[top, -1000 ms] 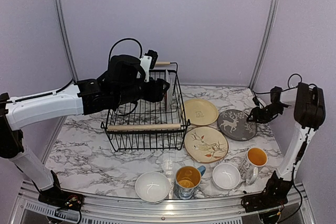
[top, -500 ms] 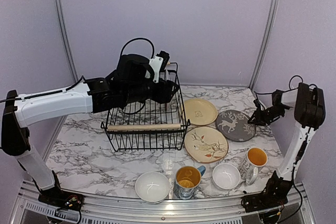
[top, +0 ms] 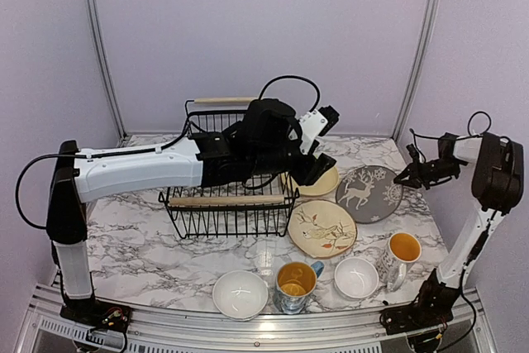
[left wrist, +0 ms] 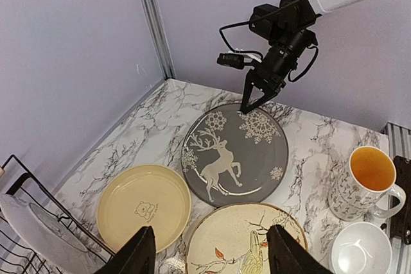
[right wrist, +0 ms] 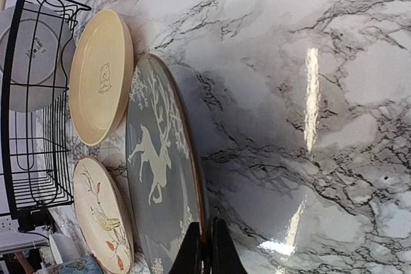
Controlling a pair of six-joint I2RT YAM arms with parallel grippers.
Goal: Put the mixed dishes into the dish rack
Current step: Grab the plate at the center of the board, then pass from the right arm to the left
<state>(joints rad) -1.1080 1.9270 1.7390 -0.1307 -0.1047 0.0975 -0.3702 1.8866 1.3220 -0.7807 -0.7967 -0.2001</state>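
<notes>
My right gripper (top: 402, 178) (right wrist: 205, 248) is shut on the right rim of the grey reindeer plate (top: 369, 193) (left wrist: 234, 155) (right wrist: 160, 178), which is tilted up off the marble on that side. The left gripper (top: 318, 173) (left wrist: 212, 235) hangs open above the pale yellow plate (left wrist: 144, 206) (right wrist: 99, 75) and the cream bird plate (top: 322, 227) (left wrist: 244, 242), holding nothing. The black wire dish rack (top: 227, 200) (right wrist: 32, 126) stands left of the plates, with a white plate (right wrist: 29, 56) upright inside.
Along the front edge stand a white bowl (top: 240, 293), a yellow-lined mug (top: 296, 283), a second white bowl (top: 356, 277) and another mug (top: 402, 254). The left arm stretches across the rack. Walls close the back and sides.
The left arm swung right from over the rack to above the plates. The right gripper closed on the reindeer plate's rim and lifted that edge.
</notes>
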